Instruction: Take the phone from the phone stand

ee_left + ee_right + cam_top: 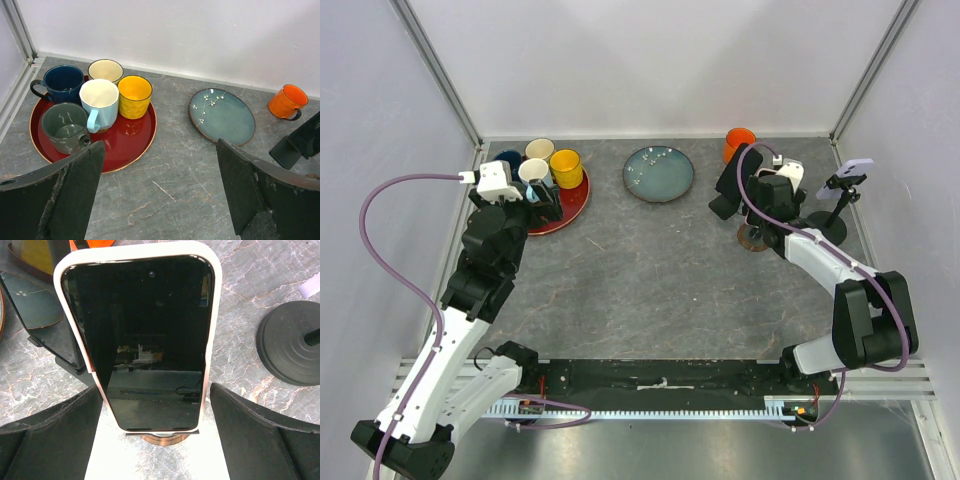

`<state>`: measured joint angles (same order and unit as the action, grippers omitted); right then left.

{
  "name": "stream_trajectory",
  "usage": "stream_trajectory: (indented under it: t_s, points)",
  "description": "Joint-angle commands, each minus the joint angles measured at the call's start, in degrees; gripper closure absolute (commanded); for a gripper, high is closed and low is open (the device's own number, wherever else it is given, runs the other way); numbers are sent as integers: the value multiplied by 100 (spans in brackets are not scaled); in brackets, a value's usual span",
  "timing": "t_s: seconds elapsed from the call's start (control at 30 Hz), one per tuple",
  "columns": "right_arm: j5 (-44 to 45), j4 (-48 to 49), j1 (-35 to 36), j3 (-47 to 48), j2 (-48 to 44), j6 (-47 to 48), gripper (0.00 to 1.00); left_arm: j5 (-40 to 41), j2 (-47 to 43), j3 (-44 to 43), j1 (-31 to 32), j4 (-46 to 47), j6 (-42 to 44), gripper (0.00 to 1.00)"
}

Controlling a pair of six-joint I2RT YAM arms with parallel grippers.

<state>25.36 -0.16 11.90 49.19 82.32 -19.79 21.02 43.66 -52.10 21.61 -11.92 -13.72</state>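
Phone (150, 335), white case and dark screen, is standing propped on the phone stand (160, 438), on the right side of the table (650, 290). My right gripper (155, 390) is hanging spread open, fingers (50, 440) flanking the phone's lower half, just beside its edges; contact unclear. Black round base (290, 342) is sitting further right. My left gripper (159, 160) is hovering released near the red tray (130, 145), far left.

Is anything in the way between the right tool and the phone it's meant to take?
Nothing visible. The phone sits on the phone stand right in front of the right tool, its open fingers on either side. The black base stands off to the side.
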Motion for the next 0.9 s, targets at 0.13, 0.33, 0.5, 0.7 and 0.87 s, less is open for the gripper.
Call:
stream_trajectory:
  t_s: [0.13,0.33,0.5,0.7,0.87]
  points:
    - [170,298,137,-15,135,-42,7,105,-24,42,-7,234,229,1]
    - [408,333,260,-6,170,-34,8,113,-24,42,-7,234,238,1]
    - [566,333,278,-32,126,-7,13,105,-24,42,-7,234,238,1]
    - [584,324,295,-59,-85,107,26,87,-7,42,-7,234,238,1]
    - [496,333,304,-32,-278,212,47,69,11,42,-7,243,238,1]
